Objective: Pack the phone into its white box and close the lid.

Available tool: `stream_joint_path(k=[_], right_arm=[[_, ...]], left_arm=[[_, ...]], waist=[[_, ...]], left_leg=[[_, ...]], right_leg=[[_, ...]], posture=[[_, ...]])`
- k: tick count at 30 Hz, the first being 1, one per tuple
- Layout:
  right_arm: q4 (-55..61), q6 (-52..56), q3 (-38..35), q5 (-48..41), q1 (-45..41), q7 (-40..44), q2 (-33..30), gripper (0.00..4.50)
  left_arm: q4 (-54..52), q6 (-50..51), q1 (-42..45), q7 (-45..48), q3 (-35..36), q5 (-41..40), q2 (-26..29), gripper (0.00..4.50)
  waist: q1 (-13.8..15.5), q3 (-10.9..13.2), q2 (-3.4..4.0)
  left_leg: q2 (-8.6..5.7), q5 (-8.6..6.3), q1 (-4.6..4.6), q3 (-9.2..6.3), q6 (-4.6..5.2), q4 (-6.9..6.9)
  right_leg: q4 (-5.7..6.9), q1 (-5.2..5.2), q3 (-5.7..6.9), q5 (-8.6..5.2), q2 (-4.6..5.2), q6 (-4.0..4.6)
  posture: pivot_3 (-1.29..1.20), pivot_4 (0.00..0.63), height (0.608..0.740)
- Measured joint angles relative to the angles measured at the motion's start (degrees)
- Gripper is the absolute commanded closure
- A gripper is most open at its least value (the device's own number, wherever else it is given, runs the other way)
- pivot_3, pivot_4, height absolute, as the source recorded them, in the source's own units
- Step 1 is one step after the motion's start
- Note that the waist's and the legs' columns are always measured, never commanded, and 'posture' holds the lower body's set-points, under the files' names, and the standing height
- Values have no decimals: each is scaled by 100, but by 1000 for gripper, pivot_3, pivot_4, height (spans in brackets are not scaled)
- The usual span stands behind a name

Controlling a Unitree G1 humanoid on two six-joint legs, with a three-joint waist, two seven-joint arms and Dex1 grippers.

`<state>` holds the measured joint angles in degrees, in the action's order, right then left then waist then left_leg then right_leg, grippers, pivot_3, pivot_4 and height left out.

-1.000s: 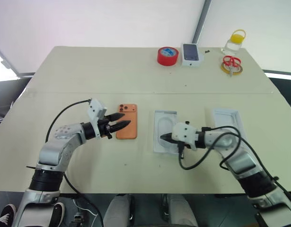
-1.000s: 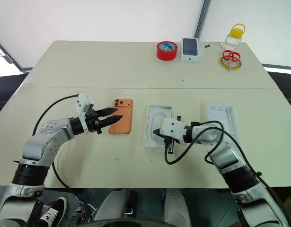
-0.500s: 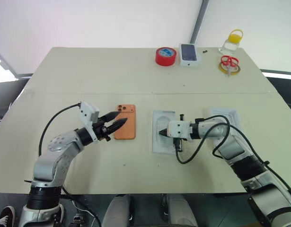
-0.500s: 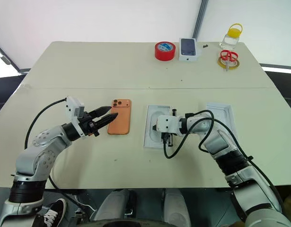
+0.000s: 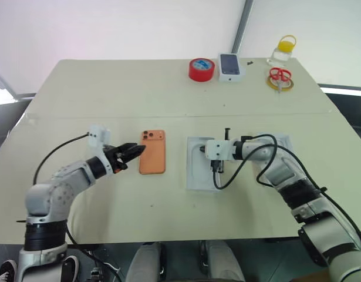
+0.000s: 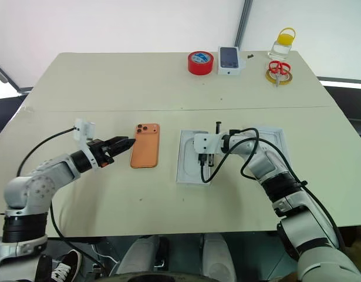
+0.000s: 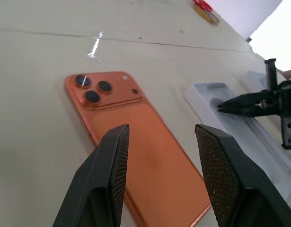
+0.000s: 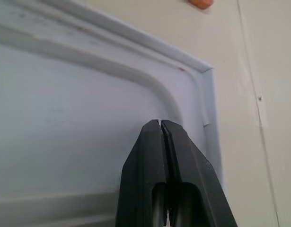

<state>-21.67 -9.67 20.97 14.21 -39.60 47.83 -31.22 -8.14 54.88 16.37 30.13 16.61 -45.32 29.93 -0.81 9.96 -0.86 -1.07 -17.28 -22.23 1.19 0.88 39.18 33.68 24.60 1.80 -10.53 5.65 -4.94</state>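
Since a second ago your left gripper [image 5: 135, 150] has drawn back off the phone [image 5: 152, 158] toward the table's left side and turned a little, while your right gripper [image 5: 201, 150] has slid farther up the white insert sheet [image 5: 199, 173]. You now have the left jaws standing partly apart with nothing between them, tips pointing at the phone's left edge and just short of it; from the left wrist you see both fingers [image 7: 105, 182] spread above the orange back. The phone lies flat, face down, lenses at its far left corner, a little left of the insert sheet and apart from it. Your right jaws are pressed fully together, holding nothing, with the tip over the upper part of the sheet's recess near a rounded corner. A white tray [image 5: 284, 144] lies just right of the sheet, mostly hidden by your right arm; you cannot tell whether it is box or lid. At the table's [image 5: 110, 88] far edge sit a red tape roll [image 5: 200, 69], a small white box [image 5: 230, 64], scissors [image 5: 277, 75] and a bottle [image 5: 283, 49].
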Motion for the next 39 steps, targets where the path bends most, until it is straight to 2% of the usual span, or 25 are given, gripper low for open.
stream_joint_path(k=[3,7,10,14,19,26,32,35,39], right_arm=[[16,255,-328,-437,-346,-23,541,4429],[125,532,-271,-544,-548,-31,1054,4429],[124,680,113,-356,-544,157,1132,4429],[-25,1017,635,-55,-564,674,1125,4429],[-274,1275,744,21,-883,1020,1233,4429],[-945,1190,929,395,-1187,671,1628,4429],[-1294,1184,995,622,-1350,458,1853,4429],[-1298,1186,994,642,-1349,452,1905,4429],[-1297,1186,938,681,-1345,474,1877,4429]], left_arm=[[307,555,265,-391,415,-361,-86,2155],[665,1055,694,-938,851,-718,-235,2155],[1147,1550,990,-1370,1021,-774,-246,2155],[1255,2141,1051,-1384,956,-914,-238,2155],[1415,2154,1019,-1260,703,-736,-233,2155],[1478,1812,1027,-915,395,-396,-236,2155],[1614,1571,1082,-716,132,-98,-275,2155],[1675,1531,1144,-661,108,-21,-353,2155],[1725,1685,1321,-934,287,-21,-787,2155]], waist=[[-19,1,-2],[20,1,-3],[16,0,-4],[-19,1,-3],[-24,1,-3],[-2,-3,-5],[0,-8,-3],[-7,-12,-1],[36,-15,1]], left_leg=[[2,2,0,-3,-4,0],[-1,11,0,-11,-21,-1],[-9,13,0,-11,-23,-1],[-8,17,0,-10,-31,-2],[-6,38,0,-10,-68,-7],[-8,39,7,-10,-74,-10],[-8,25,75,-10,-50,-32],[-8,25,76,-10,-51,-33],[-15,25,76,-12,-50,-32]], right_leg=[[25,9,0,9,-1,-15],[36,12,3,9,0,-15],[39,11,2,9,4,-14],[42,15,1,9,3,-15],[44,20,1,9,1,-14],[44,15,-1,10,5,-12],[43,-40,-2,-2,5,6],[46,-38,-3,-1,5,5],[45,-46,1,1,15,1]], posture=[[0,150,740],[0,150,740],[0,150,740],[0,150,740],[0,150,740],[0,150,740],[0,150,740],[0,150,740],[0,150,740]])
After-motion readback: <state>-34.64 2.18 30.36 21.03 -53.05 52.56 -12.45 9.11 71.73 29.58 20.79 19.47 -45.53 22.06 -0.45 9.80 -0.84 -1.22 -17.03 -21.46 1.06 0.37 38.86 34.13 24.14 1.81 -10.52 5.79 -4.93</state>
